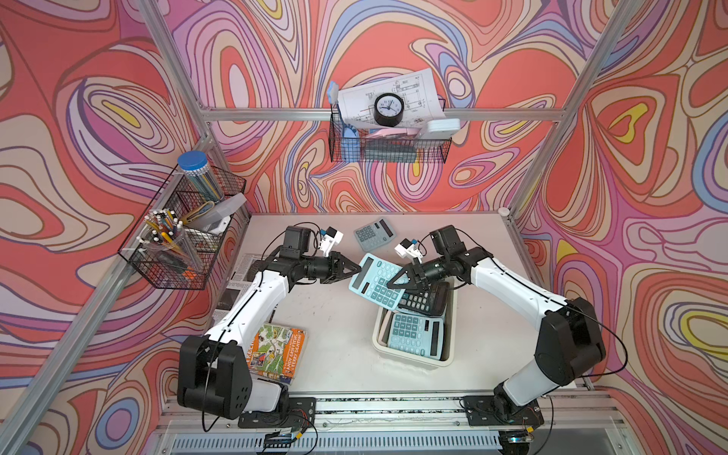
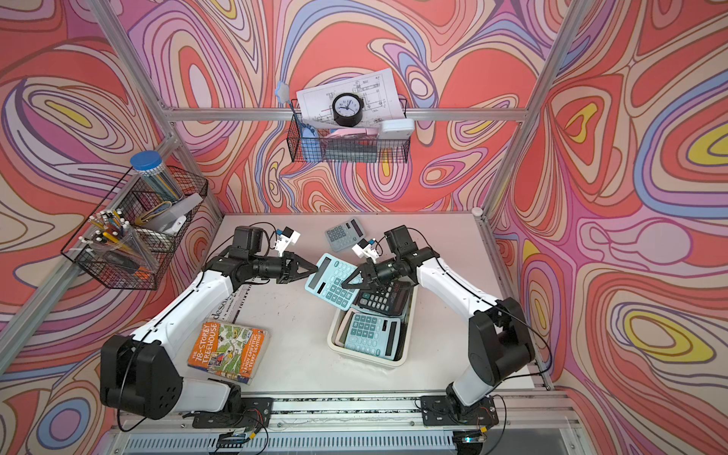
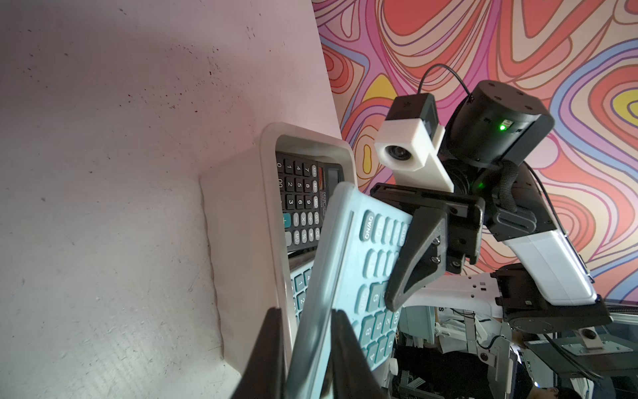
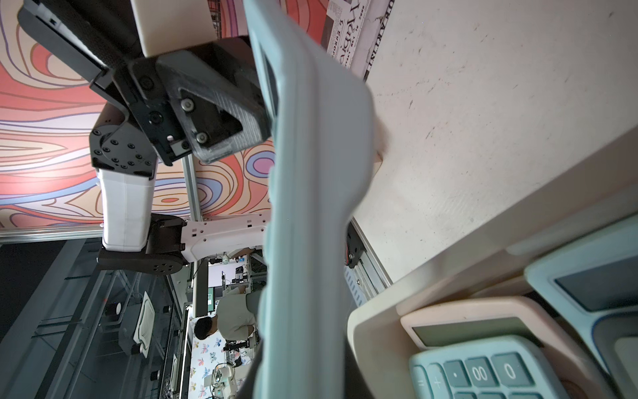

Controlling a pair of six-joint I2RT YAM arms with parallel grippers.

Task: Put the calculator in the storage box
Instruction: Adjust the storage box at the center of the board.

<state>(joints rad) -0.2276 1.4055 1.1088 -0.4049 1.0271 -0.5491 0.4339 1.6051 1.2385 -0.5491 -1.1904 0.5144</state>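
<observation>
The light blue plastic calculator (image 1: 376,283) with teal keys is tilted above the white table (image 1: 335,315), its lower corner over the far end of the cream rectangular plastic storage box (image 1: 377,335); whether it touches the rim cannot be told. The left gripper (image 1: 357,269) pinches the corner by the dark display strip, and in the left wrist view the black fingers (image 3: 272,345) sit tight on either side of the casing's edge. The right gripper (image 1: 390,284) is clamped on the opposite short side, one finger lying across the keys.

In the left wrist view the held calculator's key reads "ON/AC". The black calculator (image 3: 303,193) lying in the box shows "MU", "GT" and "MRC"; its small brand label is too fine to read. A second light blue calculator (image 1: 415,333) lies flat in the box's near half; a grey-blue calculator (image 1: 374,234) lies on the table at the back.

In a top view the orange paperback book (image 2: 228,350) reads "THE 78-STOREY TREEHOUSE" and "ANDY GRIFFITHS & TERRY DENTON". The left arm covers most of the newspaper (image 1: 240,275), and its headline cannot be made out. The held calculator hides part of the black one and the box's far corner.
</observation>
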